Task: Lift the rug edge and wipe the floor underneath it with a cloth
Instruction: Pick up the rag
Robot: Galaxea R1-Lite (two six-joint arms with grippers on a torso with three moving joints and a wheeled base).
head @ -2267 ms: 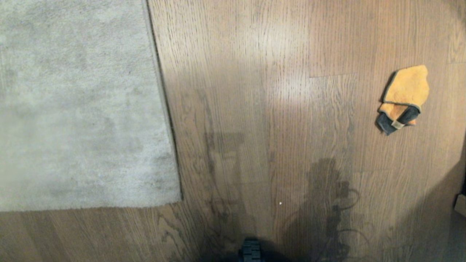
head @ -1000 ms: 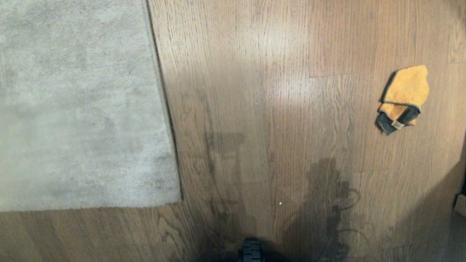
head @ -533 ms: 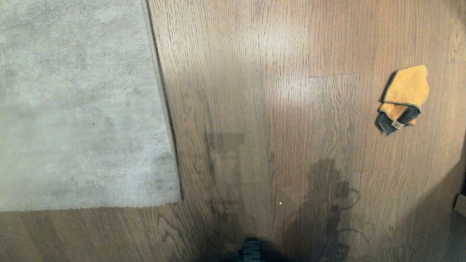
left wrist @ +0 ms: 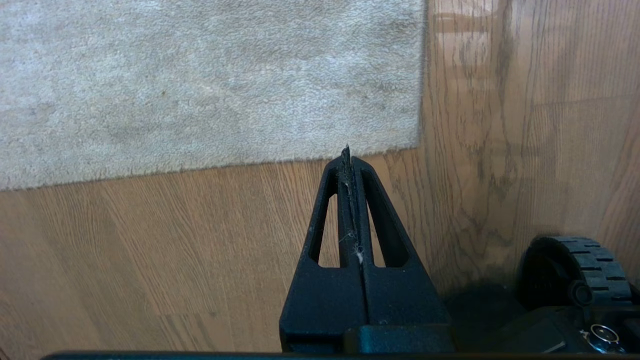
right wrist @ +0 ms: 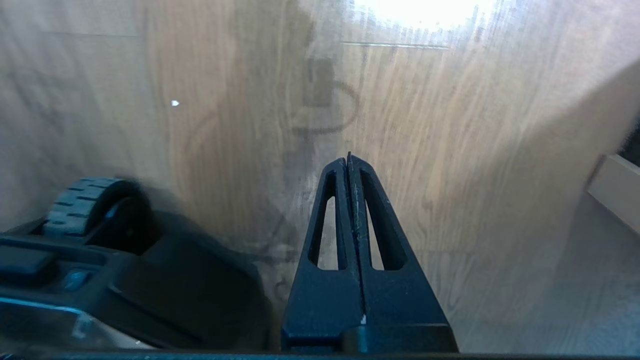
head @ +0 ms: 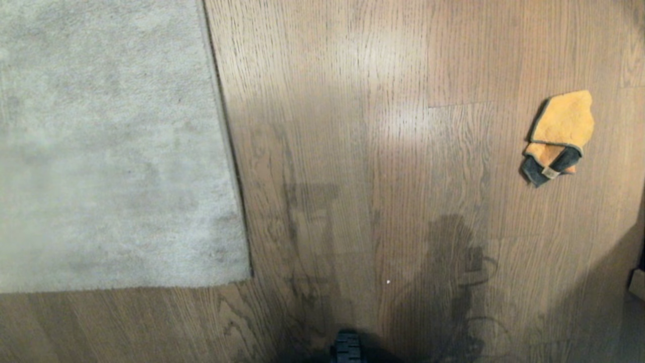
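With both the left gripper and right gripper closed and empty, approach the cloth at two o'clock on the floor, opening wide before descending, rug edge lying flat at ten o'clock.

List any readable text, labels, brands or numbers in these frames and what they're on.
None: no view shows any word, number or sign.
The cloth: a small tan tab at its dark grey corner, too small to tell whether it is printed.
The rug, the floor, the left gripper, the right gripper and the robot's wheel: no markings.
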